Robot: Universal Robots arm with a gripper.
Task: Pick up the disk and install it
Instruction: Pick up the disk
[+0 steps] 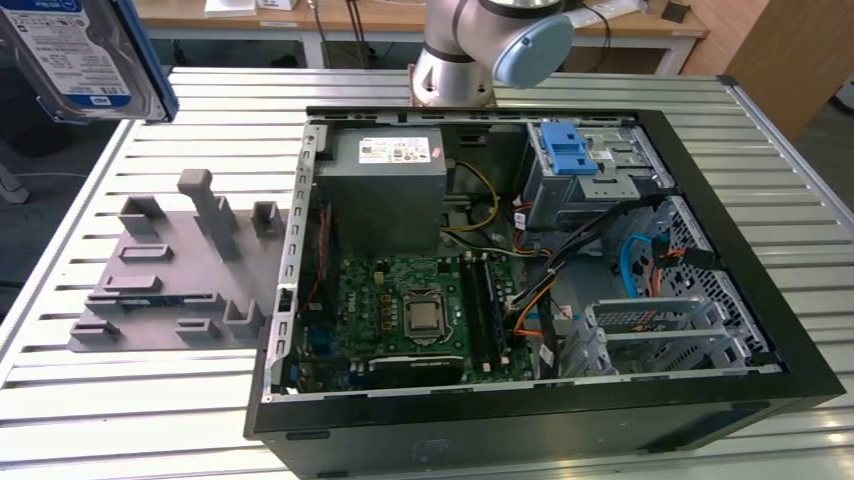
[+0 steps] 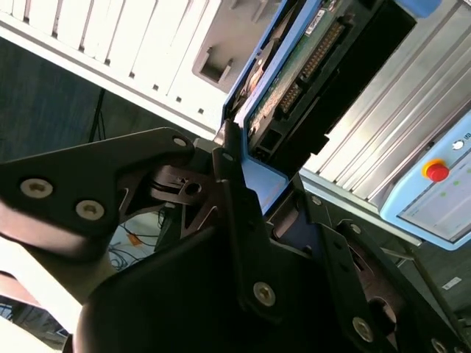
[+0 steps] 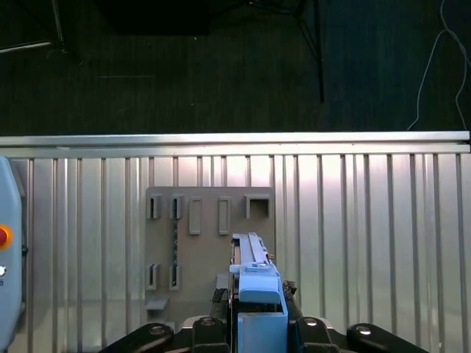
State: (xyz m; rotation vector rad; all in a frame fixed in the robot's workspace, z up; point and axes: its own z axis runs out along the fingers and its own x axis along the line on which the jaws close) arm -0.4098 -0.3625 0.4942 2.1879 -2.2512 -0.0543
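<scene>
The disk [image 1: 78,55], silver-grey with a blue-and-white label and blue side rails, hangs high at the exterior view's upper left, above the slatted table. In the first wrist view the disk [image 3: 254,283] shows edge-on over the grey slotted fixture [image 3: 210,250], with my gripper [image 3: 257,327] shut on its blue rail from both sides. The second wrist view shows the disk's [image 2: 309,66] green circuit board and connector. There the black fingers [image 2: 232,169] of my gripper [image 2: 254,187] clamp its blue end.
An open black computer case [image 1: 747,395] lies on the slatted table, with a motherboard [image 1: 414,310], a grey power supply box [image 1: 387,190] and a silver drive cage with a blue latch [image 1: 567,150]. The grey fixture [image 1: 174,270] sits beside the case. The arm's base [image 1: 454,60] stands behind.
</scene>
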